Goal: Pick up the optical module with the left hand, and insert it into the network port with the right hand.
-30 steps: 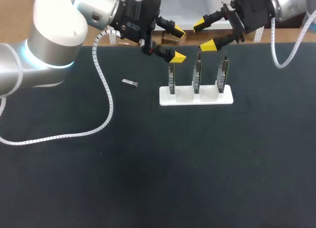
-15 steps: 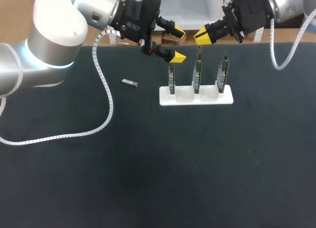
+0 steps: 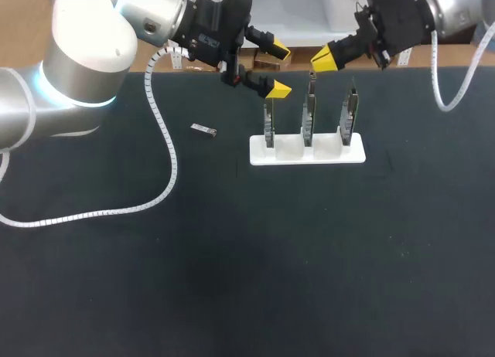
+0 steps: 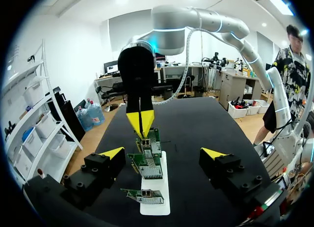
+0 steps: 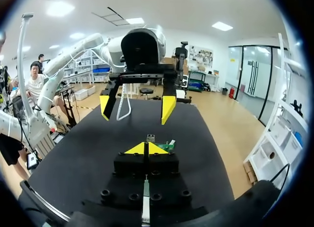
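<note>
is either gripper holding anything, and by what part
Nothing is held. The left gripper is open and empty, the right gripper shut on nothing; the module sits in the middle network card's port.

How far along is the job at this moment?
The job looks nearly done. The optical module sits in the middle card's port, sticking out a little. The left hand is open and empty near the network cards; the right hand is shut on nothing. Only pushing the module fully in is left.
</note>
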